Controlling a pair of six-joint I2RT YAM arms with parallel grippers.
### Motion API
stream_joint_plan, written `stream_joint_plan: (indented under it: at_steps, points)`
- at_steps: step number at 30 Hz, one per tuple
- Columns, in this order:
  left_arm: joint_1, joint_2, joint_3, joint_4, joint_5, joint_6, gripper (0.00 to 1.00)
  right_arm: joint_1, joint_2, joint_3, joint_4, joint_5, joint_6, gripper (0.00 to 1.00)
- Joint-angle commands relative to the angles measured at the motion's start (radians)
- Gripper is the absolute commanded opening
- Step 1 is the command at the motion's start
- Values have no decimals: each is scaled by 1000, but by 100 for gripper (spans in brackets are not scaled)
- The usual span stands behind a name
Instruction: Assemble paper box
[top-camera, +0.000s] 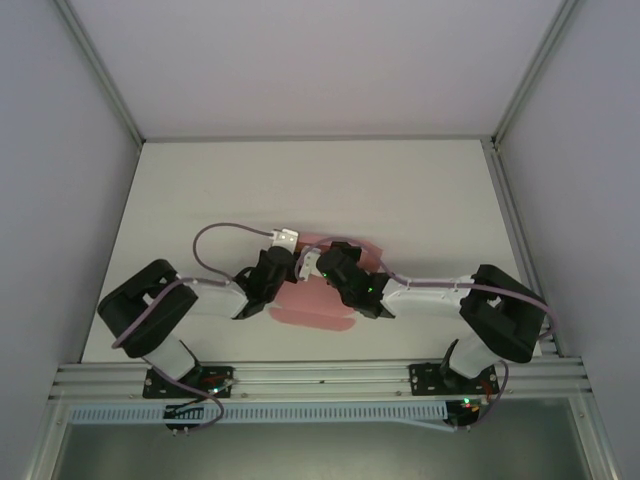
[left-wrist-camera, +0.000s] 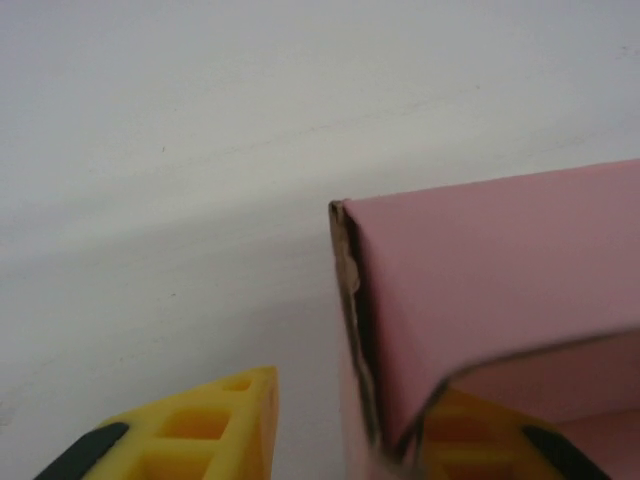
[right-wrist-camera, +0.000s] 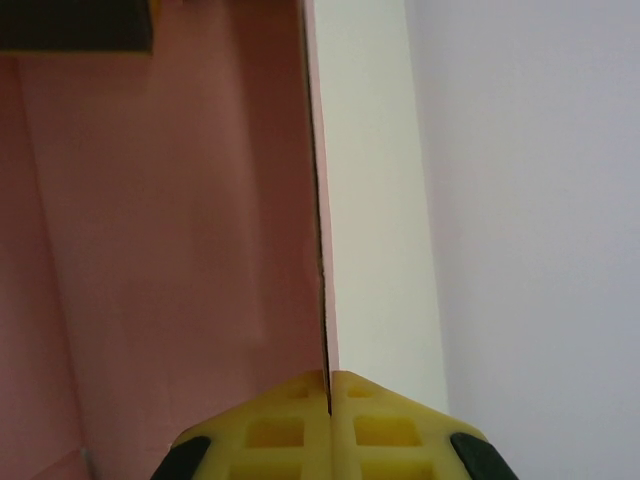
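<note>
The right hand (right-wrist-camera: 328, 385) is pinching the box (right-wrist-camera: 170, 250) by one wall, likely light, bendy card best held near folds; the open left hand (left-wrist-camera: 357, 388) is straddling another.

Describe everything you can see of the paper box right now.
The paper box is thin pale pink card, partly folded. It lies on the white table, about mid-table, beneath both arms' wrists. In the left wrist view one wall stands up, with a raw brownish cut edge at its corner; the open left gripper straddles it, one finger each side. The right gripper is shut on another panel, seen edge-on.
</note>
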Motion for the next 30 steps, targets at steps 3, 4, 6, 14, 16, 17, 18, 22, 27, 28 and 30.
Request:
stream_joint_plan:
  at_steps: [3,4,6,14,16,17,18,22,27,28,30]
  points:
    - [18,-107,-25,-107,62,-49,38,-13,24,16,-86,47,53,0]
    - [19,-117,-29,-115,73,-57,38,-13,27,21,-85,48,55,0]
    - [19,-132,-34,-126,75,-73,39,-13,32,20,-81,56,53,0]
    - [19,-80,-9,-132,97,-73,38,-11,12,19,-64,39,55,0]
    - [21,-44,4,-128,112,-76,34,-11,6,18,-66,31,56,0]
    - [23,-26,11,-126,123,-78,32,-11,4,13,-61,27,55,0]
    - [24,-16,16,-124,125,-84,28,-12,1,11,-67,18,56,0]
    - [32,25,25,-121,108,-95,7,-11,-7,4,-69,13,59,0]
    - [33,48,53,-190,-50,-139,0,-11,-6,4,-82,31,53,0]
    - [34,58,77,-250,-136,-186,0,-10,-4,8,-91,36,52,0]
    - [32,86,114,-340,-281,-244,0,-10,-7,24,-131,37,68,0]
